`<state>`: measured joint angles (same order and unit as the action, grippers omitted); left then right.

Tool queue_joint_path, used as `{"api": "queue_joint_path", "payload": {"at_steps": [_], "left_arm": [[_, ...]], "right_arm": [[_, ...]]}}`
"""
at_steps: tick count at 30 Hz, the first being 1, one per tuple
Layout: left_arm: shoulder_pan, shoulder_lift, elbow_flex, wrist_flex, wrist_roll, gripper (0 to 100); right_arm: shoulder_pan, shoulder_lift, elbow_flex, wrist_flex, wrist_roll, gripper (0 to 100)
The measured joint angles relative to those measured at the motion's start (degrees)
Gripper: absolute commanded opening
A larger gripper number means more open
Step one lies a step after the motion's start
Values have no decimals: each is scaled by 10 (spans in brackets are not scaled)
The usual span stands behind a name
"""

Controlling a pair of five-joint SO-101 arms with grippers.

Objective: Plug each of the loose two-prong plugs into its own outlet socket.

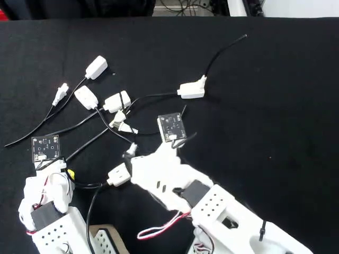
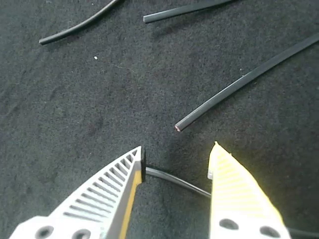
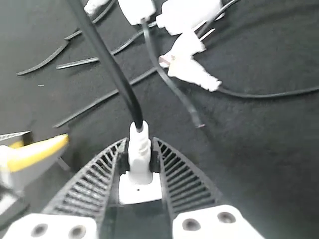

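Note:
My right gripper (image 3: 138, 142) is shut on a white plug (image 3: 139, 149) whose black cable (image 3: 107, 59) runs away from it across the black table. From above, that plug (image 1: 119, 174) sits at the tip of the right gripper (image 1: 127, 168), left of centre near the front. My left gripper (image 2: 177, 149) is open just above the cloth, a thin black cable (image 2: 172, 180) lying between its fingers. In the high view it (image 1: 68, 177) stands at the front left. White outlet sockets (image 1: 116, 101) and loose plugs (image 1: 121, 123) lie farther back.
More white adapters (image 1: 96, 67), (image 1: 86, 97), (image 1: 192, 89) and a small plug (image 1: 61, 93) lie scattered at the back with tangled black cables. A cut cable end (image 2: 178, 128) lies beyond the left gripper. A cardboard piece (image 1: 103, 238) sits at the front edge.

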<state>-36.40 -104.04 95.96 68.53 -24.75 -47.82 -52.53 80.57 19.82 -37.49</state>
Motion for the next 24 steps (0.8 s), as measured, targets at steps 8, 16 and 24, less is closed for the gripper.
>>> {"api": "queue_joint_path", "payload": {"at_steps": [8,16,24], "left_arm": [[0,0,0,0,0,216],[0,0,0,0,0,216],[0,0,0,0,0,216]], "right_arm": [[-9,10,7,0,-8,12],[-7,160,-47,-1,-8,12],[-1,223,-84,-1,4,12]]}}
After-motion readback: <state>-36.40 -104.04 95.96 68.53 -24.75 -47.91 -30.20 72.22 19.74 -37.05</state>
